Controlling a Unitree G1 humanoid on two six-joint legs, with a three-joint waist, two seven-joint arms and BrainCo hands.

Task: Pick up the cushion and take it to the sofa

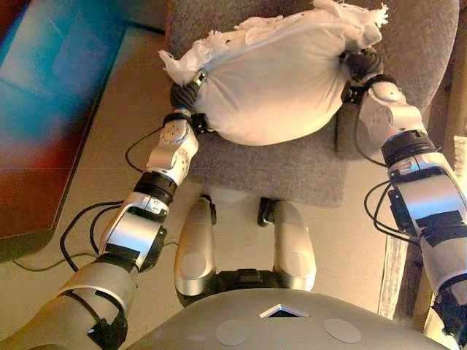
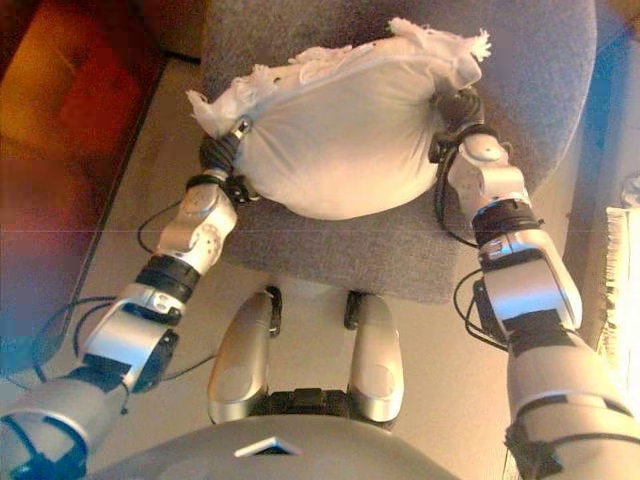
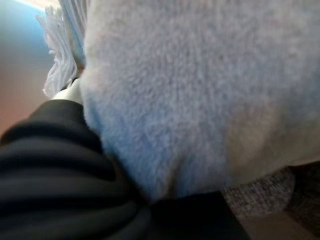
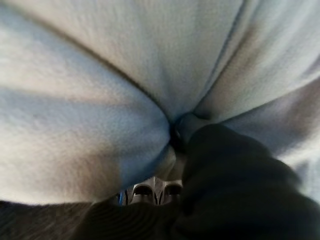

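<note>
A grey upholstered seat (image 1: 292,171) stands on a beige floor (image 1: 109,124), with dark furniture (image 1: 44,109) alongside.

Between your two hands you see a cushion (image 1: 281,84) of soft, matt white cloth with a fine fleecy nap and a frayed, tufted fringe (image 1: 241,33) along one edge. The seat (image 1: 292,168) under it is coarse grey woven fabric, rough and matt. The floor (image 1: 120,109) looks smooth, hard and faintly glossy.
</note>
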